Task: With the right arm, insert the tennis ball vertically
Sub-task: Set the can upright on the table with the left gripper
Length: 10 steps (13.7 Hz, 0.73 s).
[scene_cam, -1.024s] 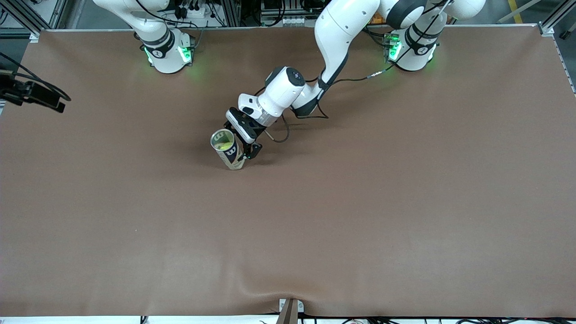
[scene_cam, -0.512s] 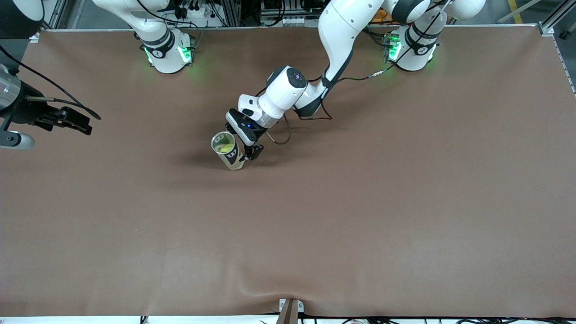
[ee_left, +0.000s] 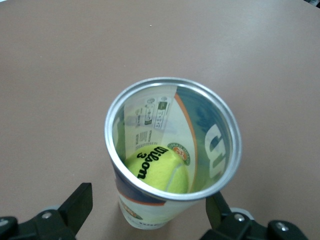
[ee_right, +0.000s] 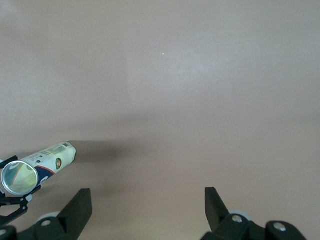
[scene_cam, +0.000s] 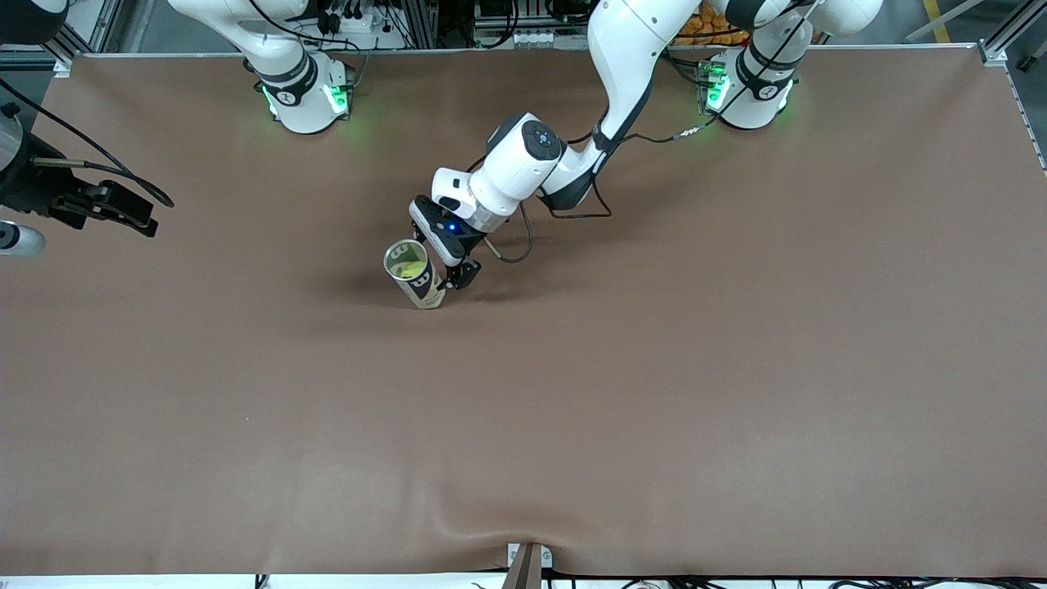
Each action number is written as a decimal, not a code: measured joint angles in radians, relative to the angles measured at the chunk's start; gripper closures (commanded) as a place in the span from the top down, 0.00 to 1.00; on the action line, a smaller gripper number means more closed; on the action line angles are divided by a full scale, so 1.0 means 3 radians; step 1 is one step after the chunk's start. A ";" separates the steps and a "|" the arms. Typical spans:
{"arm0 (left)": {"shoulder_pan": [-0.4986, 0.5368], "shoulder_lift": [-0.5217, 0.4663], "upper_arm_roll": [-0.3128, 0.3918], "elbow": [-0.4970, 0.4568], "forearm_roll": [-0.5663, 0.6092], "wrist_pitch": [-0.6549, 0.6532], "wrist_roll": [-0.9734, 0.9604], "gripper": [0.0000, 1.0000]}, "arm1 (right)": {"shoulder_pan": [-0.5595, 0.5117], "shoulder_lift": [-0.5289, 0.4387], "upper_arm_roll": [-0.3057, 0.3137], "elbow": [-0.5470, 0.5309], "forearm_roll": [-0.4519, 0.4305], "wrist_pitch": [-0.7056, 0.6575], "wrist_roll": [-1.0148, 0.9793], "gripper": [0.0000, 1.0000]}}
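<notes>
- The yellow-green tennis ball [ee_left: 159, 170] sits deep inside the clear plastic can with a metal rim [ee_left: 172, 150]; the can's wall hides its lower half.
- The can's base is in view just above the left wrist view's bottom edge.
- The black two-finger right gripper [scene_cam: 123, 214] sits at the front view's edge, its white arm mostly out of frame.

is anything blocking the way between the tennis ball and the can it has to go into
Nothing visible does: the tennis ball already lies at the bottom of the upright open can. The left gripper has open jaws around the can. The right gripper is over the right arm's end of the table, jaws open and empty.
</notes>
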 measured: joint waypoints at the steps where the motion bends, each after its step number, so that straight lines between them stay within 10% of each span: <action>1: 0.0000 -0.0039 0.0009 -0.0003 0.0000 -0.0080 0.0000 1.00 | 0.0000 0.0000 0.0000 0.0000 0.0000 0.0003 0.0000 1.00; 10: -0.0058 -0.0398 0.0107 -0.0252 0.0000 -0.0513 -0.0172 1.00 | -0.0010 0.0000 -0.0002 0.0000 0.0000 0.0032 0.0000 1.00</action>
